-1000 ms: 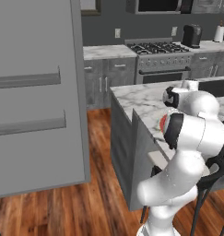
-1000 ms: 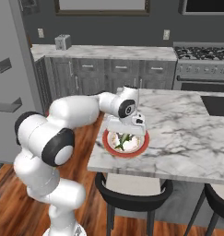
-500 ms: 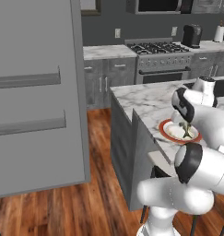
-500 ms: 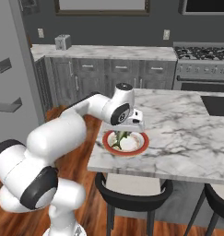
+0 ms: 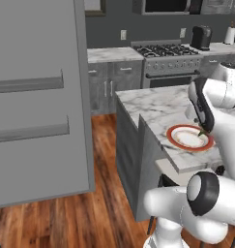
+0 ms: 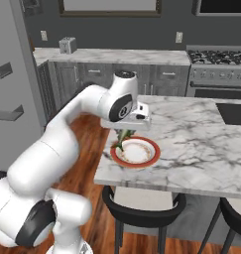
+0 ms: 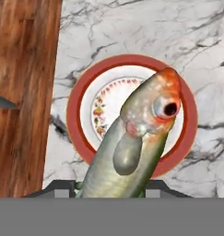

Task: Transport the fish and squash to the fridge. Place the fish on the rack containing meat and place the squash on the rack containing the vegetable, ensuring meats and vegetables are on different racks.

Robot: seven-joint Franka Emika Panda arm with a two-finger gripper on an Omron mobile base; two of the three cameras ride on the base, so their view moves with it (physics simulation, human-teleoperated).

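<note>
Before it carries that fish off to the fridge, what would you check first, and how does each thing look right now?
1. Slender grey-green fish held between the fingers: ok, it hangs above the plate.
2. Fish lifted clear of the red-rimmed white plate: ok.
3. Plate resting flat on the white marble island counter: ok.
4. Tall plain grey fridge within sight: ok, to the left across the wooden floor.
5. Fridge racks with meat and vegetable located: cannot tell, the inside is hidden.
6. Squash located: cannot tell.
</note>
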